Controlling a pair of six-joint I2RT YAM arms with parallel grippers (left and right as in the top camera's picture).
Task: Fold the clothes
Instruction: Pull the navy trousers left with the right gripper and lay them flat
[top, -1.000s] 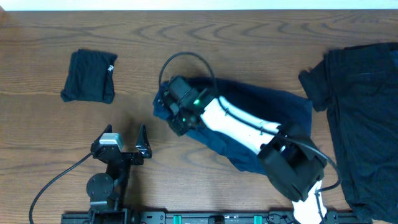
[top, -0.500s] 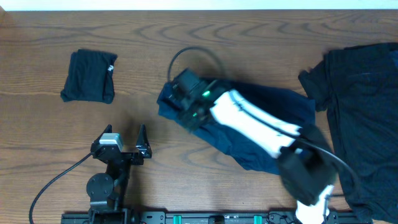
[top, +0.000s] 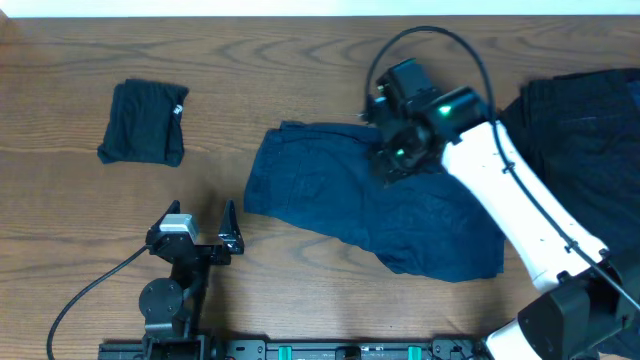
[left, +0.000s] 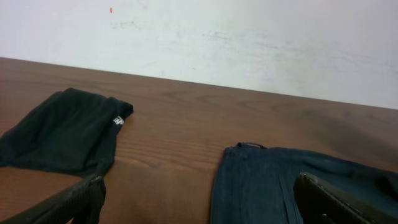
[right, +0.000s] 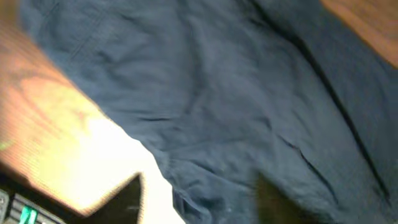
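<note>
Navy shorts-like clothes (top: 340, 200) lie spread flat across the middle of the table, also seen in the left wrist view (left: 261, 183) and filling the blurred right wrist view (right: 217, 93). My right gripper (top: 388, 160) hovers over their upper right edge. Its fingers stand apart (right: 202, 202) with cloth below them and nothing pinched. My left gripper (top: 200, 215) rests near the front left, off the shorts' left end, jaws wide open (left: 199, 205) and empty.
A small folded black garment (top: 145, 122) lies at the far left (left: 59, 130). A large black garment (top: 590, 180) covers the table's right side. Bare wood (top: 330, 70) runs along the back, with a pale wall (left: 249, 37) behind.
My right arm swung from the shorts' left end up and to the right, over their upper right edge. The shorts now lie uncovered and flat. The left arm stayed still.
</note>
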